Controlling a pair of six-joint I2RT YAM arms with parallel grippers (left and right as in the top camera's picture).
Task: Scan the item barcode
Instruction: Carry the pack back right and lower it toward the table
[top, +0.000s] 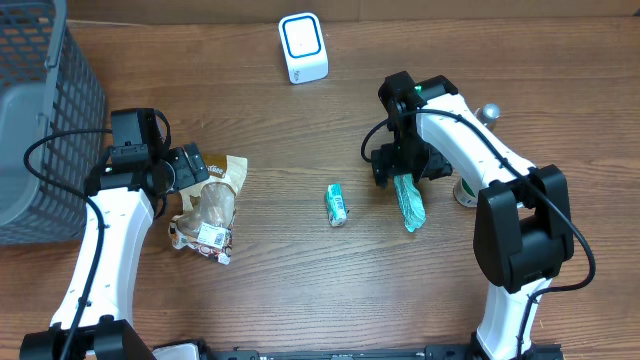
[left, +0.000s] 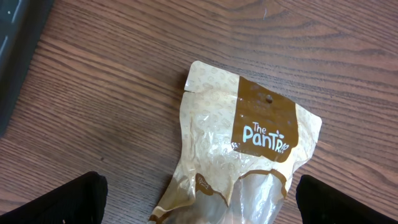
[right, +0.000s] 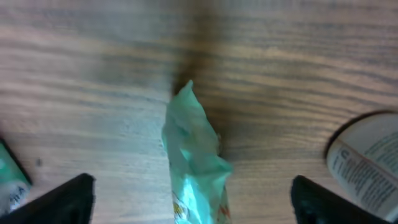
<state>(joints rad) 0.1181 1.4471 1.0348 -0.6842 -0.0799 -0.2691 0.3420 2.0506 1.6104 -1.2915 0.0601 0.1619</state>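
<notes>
two claws, both spread wide, gripping nothing. left gripper (left: 202, 198) hovers over one tan pouch (top: 205, 212); right gripper (right: 193, 199) over one green wrapper (top: 409, 204), which lies on the table (top: 300, 285). between them one small green packet (top: 337, 205); one can (right: 370, 162) at right. farther: one white scanner (top: 302, 47), one grey basket (top: 45, 120).

Both arms are built of smooth white links joined by chunky black joint blocks. The left arm (top: 100, 250), at the left of the overhead view, has a thin black cable (top: 45, 143) looping off its side. The right arm (top: 465, 135) carries a similar black cable and a small green light (top: 417, 92) near its wrist. The left gripper (left: 199, 202) and right gripper (right: 193, 199) end in blunt black fingers.
</notes>
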